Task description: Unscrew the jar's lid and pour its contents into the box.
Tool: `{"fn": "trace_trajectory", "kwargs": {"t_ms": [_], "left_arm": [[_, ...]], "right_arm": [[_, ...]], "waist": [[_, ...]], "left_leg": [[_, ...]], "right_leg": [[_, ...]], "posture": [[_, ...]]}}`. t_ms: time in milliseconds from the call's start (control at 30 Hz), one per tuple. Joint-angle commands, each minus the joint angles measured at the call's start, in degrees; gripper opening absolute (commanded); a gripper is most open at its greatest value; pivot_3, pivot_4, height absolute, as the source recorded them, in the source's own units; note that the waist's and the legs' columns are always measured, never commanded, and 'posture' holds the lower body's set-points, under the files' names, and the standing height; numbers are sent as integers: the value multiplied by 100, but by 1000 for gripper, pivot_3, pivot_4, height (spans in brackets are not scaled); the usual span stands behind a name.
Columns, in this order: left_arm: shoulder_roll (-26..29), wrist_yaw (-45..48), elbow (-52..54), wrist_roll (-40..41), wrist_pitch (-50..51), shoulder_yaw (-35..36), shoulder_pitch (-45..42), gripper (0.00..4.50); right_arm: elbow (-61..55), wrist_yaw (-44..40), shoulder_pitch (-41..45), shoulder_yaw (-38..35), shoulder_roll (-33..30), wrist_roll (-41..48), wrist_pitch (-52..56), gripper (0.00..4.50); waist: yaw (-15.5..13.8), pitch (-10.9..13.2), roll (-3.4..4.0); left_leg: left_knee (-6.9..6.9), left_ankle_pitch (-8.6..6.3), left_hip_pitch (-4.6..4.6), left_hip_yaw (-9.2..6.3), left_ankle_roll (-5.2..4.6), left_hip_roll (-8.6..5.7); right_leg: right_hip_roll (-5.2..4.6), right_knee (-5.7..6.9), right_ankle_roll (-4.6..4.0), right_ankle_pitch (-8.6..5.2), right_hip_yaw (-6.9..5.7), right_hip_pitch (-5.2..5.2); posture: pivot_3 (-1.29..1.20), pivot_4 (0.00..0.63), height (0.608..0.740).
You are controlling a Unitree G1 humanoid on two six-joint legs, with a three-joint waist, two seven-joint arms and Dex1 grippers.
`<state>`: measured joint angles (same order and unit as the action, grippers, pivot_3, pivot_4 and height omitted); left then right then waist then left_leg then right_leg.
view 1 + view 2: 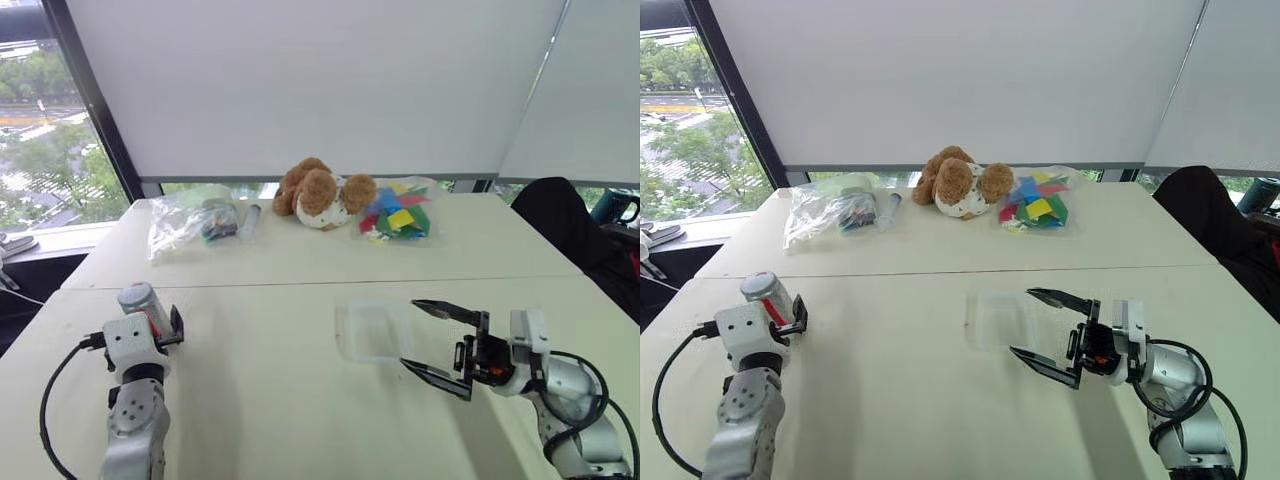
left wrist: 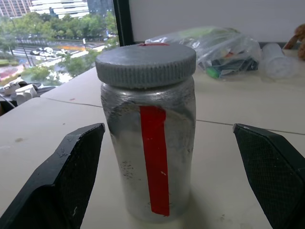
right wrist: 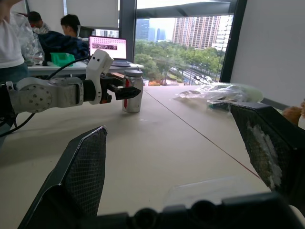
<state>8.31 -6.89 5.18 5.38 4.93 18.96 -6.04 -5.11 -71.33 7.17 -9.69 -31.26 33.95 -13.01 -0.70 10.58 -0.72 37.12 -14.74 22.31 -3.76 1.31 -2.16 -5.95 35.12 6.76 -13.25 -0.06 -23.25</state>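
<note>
Silvery jar (image 2: pixel 148 157) with a red stripe and grey ribbed lid (image 2: pixel 146 64); my black-fingered left gripper (image 2: pixel 167 176) flanks it.

- No words, brand names, numbers or signs are showing legibly anywhere in the scene;
- the jar (image 2: pixel 148 148) is carrying only a plain red strip down its silvery side, with nothing printed on it that can be read;
- the lid (image 2: pixel 145 64) on top of the jar is showing a small red mark at its far edge, with no lettering to make out;
- a laptop screen (image 3: pixel 107 48) behind the jar is glowing pink and white, its content staying too small to read.
</note>
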Motion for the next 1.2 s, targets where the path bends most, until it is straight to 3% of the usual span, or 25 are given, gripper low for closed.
{"fn": "trace_trajectory", "kwargs": {"t_ms": [33,500,667,900,1033,1200], "left_arm": [[13,-142,-109,-107,-194,-11,-251,4464],[101,-188,-483,-116,-216,1,-629,4464],[153,-142,-689,-72,-339,34,-698,2179],[252,81,-917,130,-654,162,-700,2035],[463,1167,-737,1000,-1189,309,-697,2035],[1494,3680,-126,2462,-714,185,-509,2035]], "right_arm": [[-251,22,24,-126,-85,48,-91,4500],[-156,91,-136,-154,-56,-41,-276,4500],[-124,116,-184,-140,-51,-49,-315,4500],[-88,140,-259,-147,-38,-68,-337,4500],[-177,217,-330,-240,-98,-39,-301,4500],[-719,544,-507,-399,-544,192,546,4500]], "waist": [[-5,0,0],[-7,0,0],[-8,0,-1],[-7,0,0],[-7,0,-1],[-2,1,1]], "left_leg": [[0,0,0,-1,0,0],[2,1,0,0,1,-1],[2,1,0,-1,1,-2],[2,1,0,-1,2,-2],[2,1,0,-1,2,-1],[1,2,2,1,3,2]], "right_leg": [[1,1,0,0,0,0],[0,0,3,2,0,2],[0,1,4,2,0,1],[0,1,4,2,0,2],[0,1,4,2,0,1],[-1,1,-12,-6,1,-2]], "posture": [[0,150,740],[0,150,740],[0,150,740],[0,150,740],[0,150,740],[0,150,740]]}}
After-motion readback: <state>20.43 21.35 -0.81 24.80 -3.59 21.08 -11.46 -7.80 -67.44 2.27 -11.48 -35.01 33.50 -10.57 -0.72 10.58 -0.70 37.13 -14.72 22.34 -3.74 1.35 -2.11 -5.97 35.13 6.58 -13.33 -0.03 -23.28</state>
